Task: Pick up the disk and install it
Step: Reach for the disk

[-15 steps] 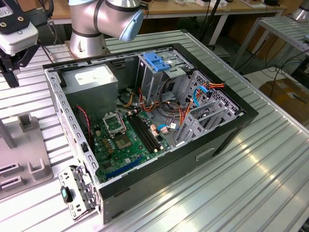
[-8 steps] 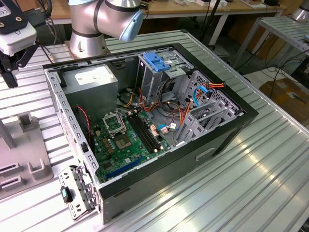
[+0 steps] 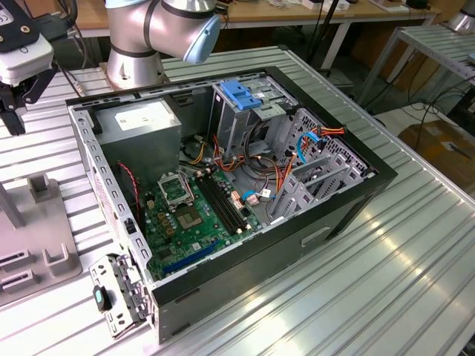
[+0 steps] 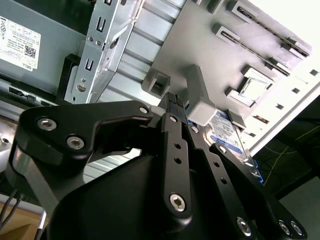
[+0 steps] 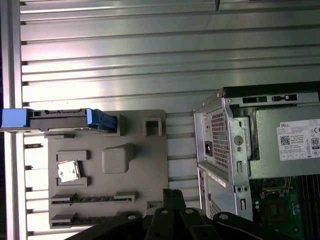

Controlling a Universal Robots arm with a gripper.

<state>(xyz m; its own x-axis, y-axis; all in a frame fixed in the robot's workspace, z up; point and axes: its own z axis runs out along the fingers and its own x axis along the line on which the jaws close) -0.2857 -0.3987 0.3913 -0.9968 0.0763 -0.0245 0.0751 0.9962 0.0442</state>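
The disk (image 5: 60, 120) stands on its edge in a slot at one end of the grey fixture plate (image 5: 115, 165), with its blue carrier frame showing at both ends. In the second wrist view its white label with a blue band (image 4: 227, 132) peeks out behind a grey block of the plate. My gripper (image 5: 172, 195) hovers near the same end of the plate, apart from the disk, with nothing between its fingers. Its black fingertips (image 4: 172, 100) meet, so it is shut. In the exterior view the gripper (image 3: 10, 111) hangs at the far left, above the plate (image 3: 37, 237).
An open computer case (image 3: 356, 200) lies on the ribbed metal table, with the grey power-supply box (image 3: 141, 122), the motherboard (image 3: 185, 215) and a light-blue bracket (image 3: 241, 93) on the drive cage. The arm's base (image 3: 133, 59) stands behind the case. A small silver chip (image 5: 67, 171) rests on the plate.
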